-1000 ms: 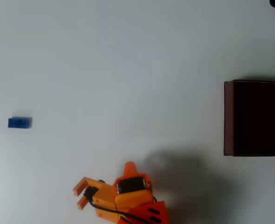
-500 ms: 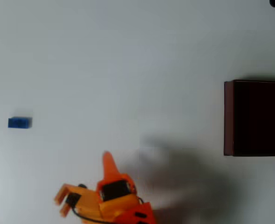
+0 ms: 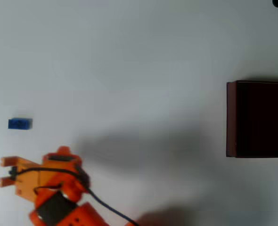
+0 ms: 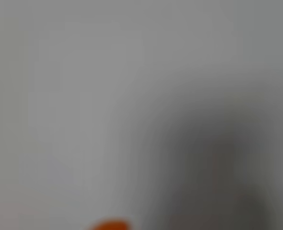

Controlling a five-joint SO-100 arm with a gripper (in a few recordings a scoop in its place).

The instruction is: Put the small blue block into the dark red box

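Reaching toward the lower left of the overhead view, the orange gripper [image 3: 4, 172] now lies well to the left of where it was a second ago, when it sat near the bottom centre. Its two fingertips point left, one above the other, with a clear gap between them; the jaws stand parted and hold nothing. The broad soft shadow on the white table [image 3: 129, 56] has spread leftward with the arm. The small blue block [image 3: 20, 123] has not moved: it rests flat on the table near the left edge, above the gripper and apart from it, long side running left to right. The dark red box [image 3: 231, 117] also keeps its place at the right edge, well apart from both block and gripper, its maroon left wall framing a near-black inside.

The overhead view gives the layout of block, box and arm. The wrist view gives an out-of-focus grey surface, darker toward the lower right, with a small orange sliver [image 4: 110, 225] at the bottom edge that cannot be identified with certainty.

The box is cut off by the right edge of the overhead view, so its far wall is unseen. The arm runs off the bottom edge, and a black cable [image 3: 106, 207] trails from it toward the lower right.
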